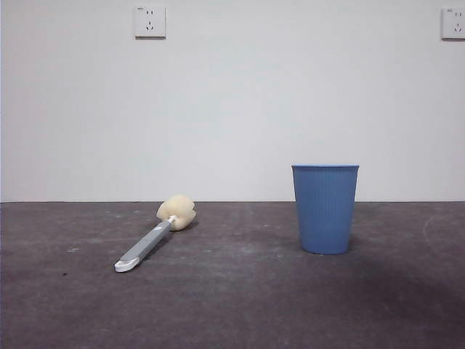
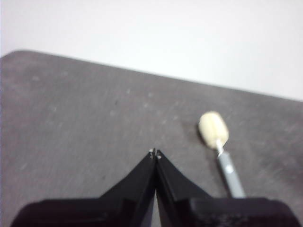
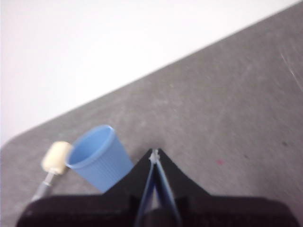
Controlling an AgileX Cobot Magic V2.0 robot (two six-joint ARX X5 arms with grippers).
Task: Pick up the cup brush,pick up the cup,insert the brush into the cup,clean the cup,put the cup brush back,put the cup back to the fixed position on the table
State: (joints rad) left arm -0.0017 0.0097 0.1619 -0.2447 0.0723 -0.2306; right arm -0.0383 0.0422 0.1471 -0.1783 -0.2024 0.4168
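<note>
Wrist views are blurred, yet you can see both the left gripper (image 2: 155, 153) and right gripper (image 3: 155, 154) pinched together on nothing, while the ribbed blue cup (image 1: 325, 209) stands upright on the table (image 1: 240, 305), well apart from the brush (image 1: 156, 233) lying flat.

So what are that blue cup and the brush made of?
The cup looks like matte blue plastic, with fine moulded ribs. The cup brush probably has a smooth grey-and-white plastic handle and a cream sponge head, soft and rounded in look.
</note>
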